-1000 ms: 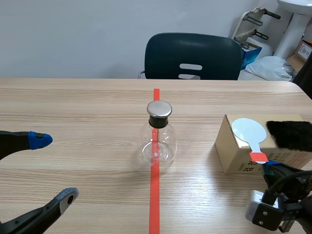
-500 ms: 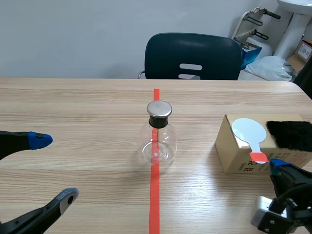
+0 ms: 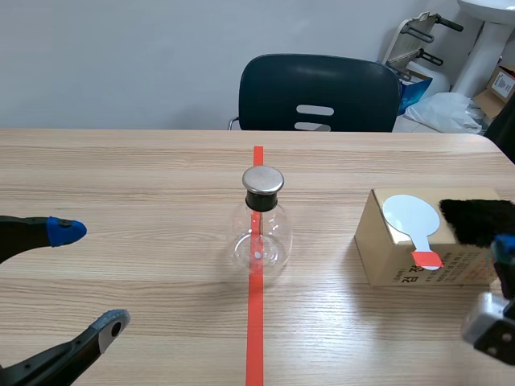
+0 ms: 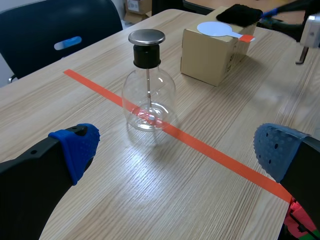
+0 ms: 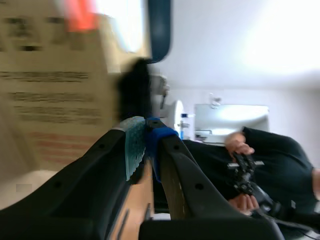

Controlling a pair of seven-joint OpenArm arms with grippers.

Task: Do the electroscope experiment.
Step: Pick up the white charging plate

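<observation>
A glass flask electroscope (image 3: 261,227) with a metal cap stands on the red tape line at mid-table. A cardboard box (image 3: 397,264) to its right carries a white round paddle (image 3: 411,215) with a red handle and a black fur pad (image 3: 478,220). My left gripper (image 3: 88,277) hovers open near the front left, well short of the flask (image 4: 148,92). My right gripper (image 3: 504,246) is at the right edge beside the box, tilted on its side. Its pads (image 5: 136,145) meet with nothing between them, close to the box (image 5: 50,85) and the fur (image 5: 132,90).
A dark chair (image 3: 319,92) stands behind the far table edge, with cluttered gear at the back right. A person (image 5: 272,160) in dark clothes appears behind the table in the right wrist view. Bare wood lies between the flask and the left gripper (image 4: 175,150).
My right gripper has drawn back to the right, from just in front of the paddle's red handle to the picture's right edge. The left arm, flask and box have not moved.
</observation>
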